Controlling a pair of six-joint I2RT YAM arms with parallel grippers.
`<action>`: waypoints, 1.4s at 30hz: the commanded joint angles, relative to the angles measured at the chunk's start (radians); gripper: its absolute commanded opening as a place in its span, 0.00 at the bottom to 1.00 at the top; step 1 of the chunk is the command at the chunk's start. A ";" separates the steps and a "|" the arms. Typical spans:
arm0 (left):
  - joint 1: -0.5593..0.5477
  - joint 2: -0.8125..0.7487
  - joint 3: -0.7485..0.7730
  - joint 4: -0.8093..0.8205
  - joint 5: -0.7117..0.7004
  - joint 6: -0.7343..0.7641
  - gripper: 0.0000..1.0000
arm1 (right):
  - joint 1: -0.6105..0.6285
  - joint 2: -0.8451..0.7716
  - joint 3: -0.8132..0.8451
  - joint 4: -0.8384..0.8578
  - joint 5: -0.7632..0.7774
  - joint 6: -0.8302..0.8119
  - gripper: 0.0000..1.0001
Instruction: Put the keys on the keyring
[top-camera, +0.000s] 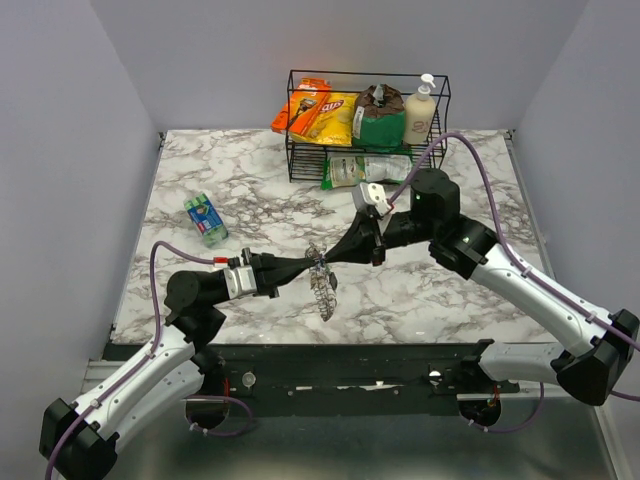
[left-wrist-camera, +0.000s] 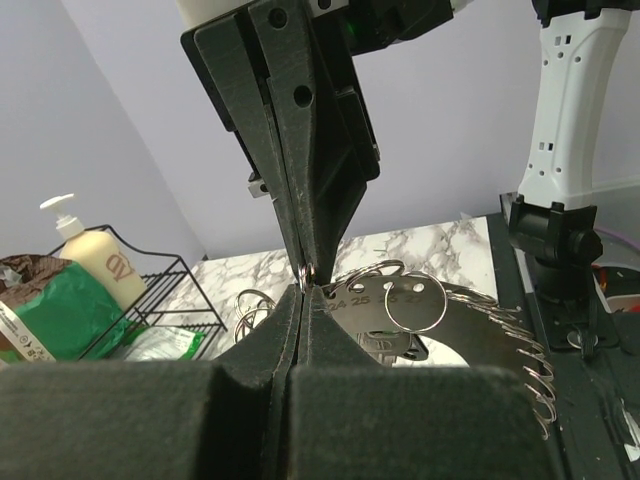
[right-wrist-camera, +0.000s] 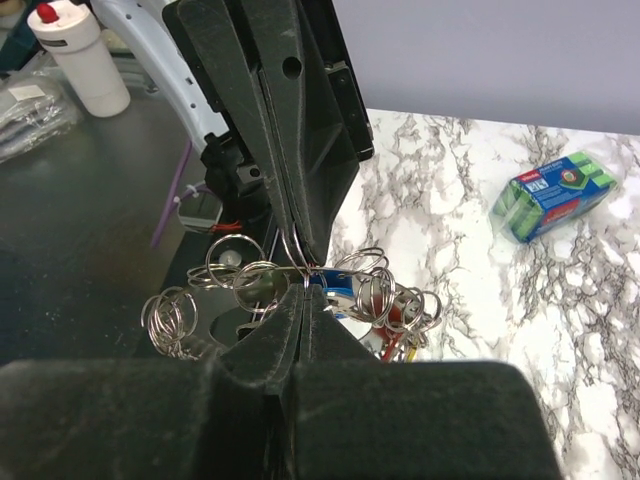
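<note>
The keyring (top-camera: 323, 288) is a silvery toothed coil with many small split rings, and it hangs above the marble between my two grippers. My left gripper (top-camera: 312, 264) and right gripper (top-camera: 326, 260) meet tip to tip at its top. In the left wrist view the left gripper (left-wrist-camera: 305, 290) is shut on a thin ring of the keyring (left-wrist-camera: 505, 340), beside a numbered metal tag (left-wrist-camera: 385, 300). In the right wrist view the right gripper (right-wrist-camera: 305, 284) is shut on a wire ring of the keyring (right-wrist-camera: 245, 280). Blue (right-wrist-camera: 345, 296), red (right-wrist-camera: 397, 312) and yellow (right-wrist-camera: 405, 350) keys hang among the rings.
A black wire basket (top-camera: 300, 120) at the back holds snack bags and a soap bottle (top-camera: 421, 108). A green packet (top-camera: 365, 168) lies in front of it. A sponge pack (top-camera: 206, 219) lies at the left, and also shows in the right wrist view (right-wrist-camera: 555, 195).
</note>
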 joint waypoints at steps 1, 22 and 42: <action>-0.005 -0.017 0.045 0.078 0.039 -0.011 0.00 | 0.003 0.032 0.002 -0.047 0.004 -0.010 0.04; -0.005 -0.023 0.022 0.051 0.045 -0.002 0.00 | 0.005 -0.029 -0.024 -0.046 0.077 -0.043 0.57; -0.005 0.052 0.018 0.259 0.157 -0.137 0.00 | 0.006 -0.079 -0.048 0.115 -0.022 0.035 0.65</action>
